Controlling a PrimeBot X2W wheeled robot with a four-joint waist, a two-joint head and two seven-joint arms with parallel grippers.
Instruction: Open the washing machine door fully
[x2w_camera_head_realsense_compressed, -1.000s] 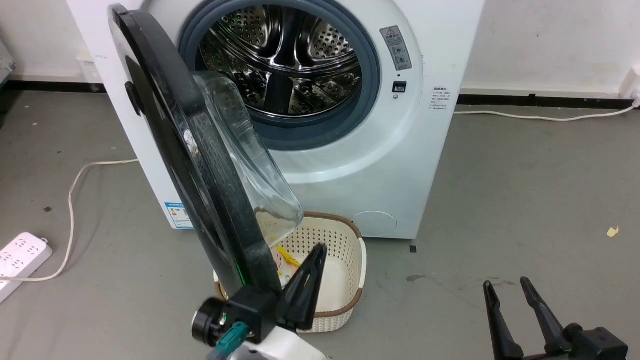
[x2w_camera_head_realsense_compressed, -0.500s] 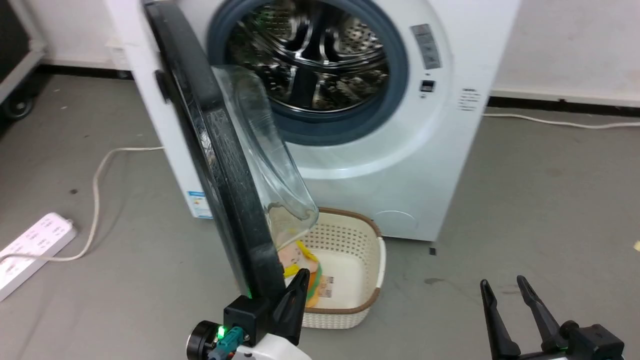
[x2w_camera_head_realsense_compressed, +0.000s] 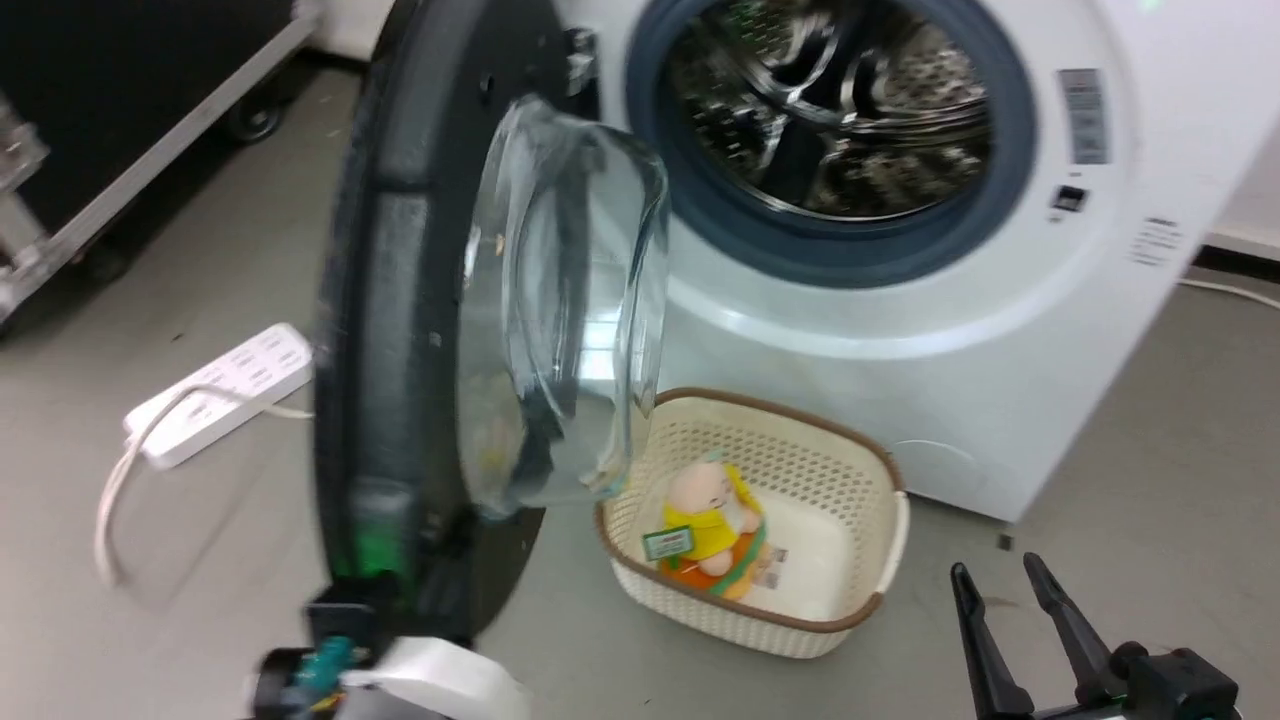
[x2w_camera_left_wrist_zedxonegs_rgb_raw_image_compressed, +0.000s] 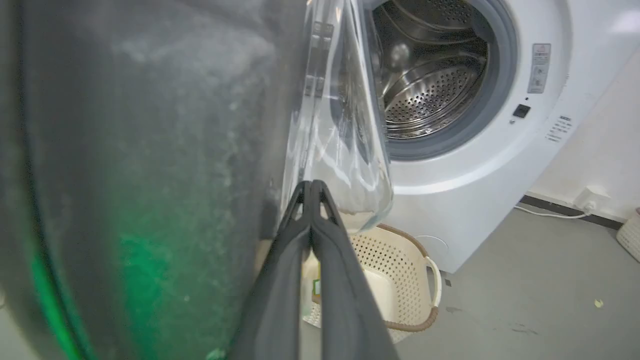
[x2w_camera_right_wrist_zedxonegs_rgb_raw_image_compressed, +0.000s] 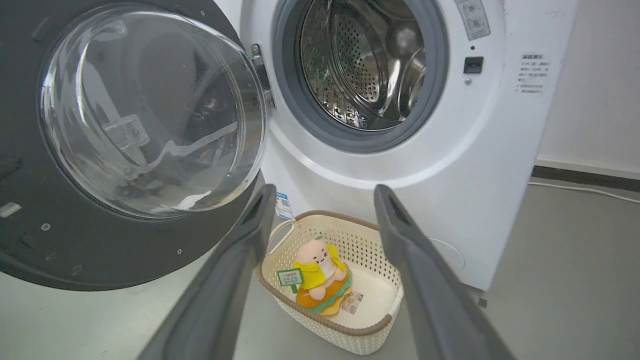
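One round, glossy black washing machine door (x2w_camera_head_realsense_compressed: 400, 300) with a clear glass bowl stands swung out left of one white front-loading washing machine (x2w_camera_head_realsense_compressed: 900, 330), drum exposed. The left gripper (x2w_camera_left_wrist_zedxonegs_rgb_raw_image_compressed: 310, 187) has its fingers pressed together beside the door's inner face. The right gripper (x2w_camera_head_realsense_compressed: 992, 568) is spread and empty. One cream perforated basket (x2w_camera_head_realsense_compressed: 885, 520) holds one plush toy (x2w_camera_head_realsense_compressed: 705, 515).

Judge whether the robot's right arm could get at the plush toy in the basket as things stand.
Probably yes. The right gripper is open and empty, the plush toy lies uncovered in the basket, with bare floor between; the washing machine door stands aside.
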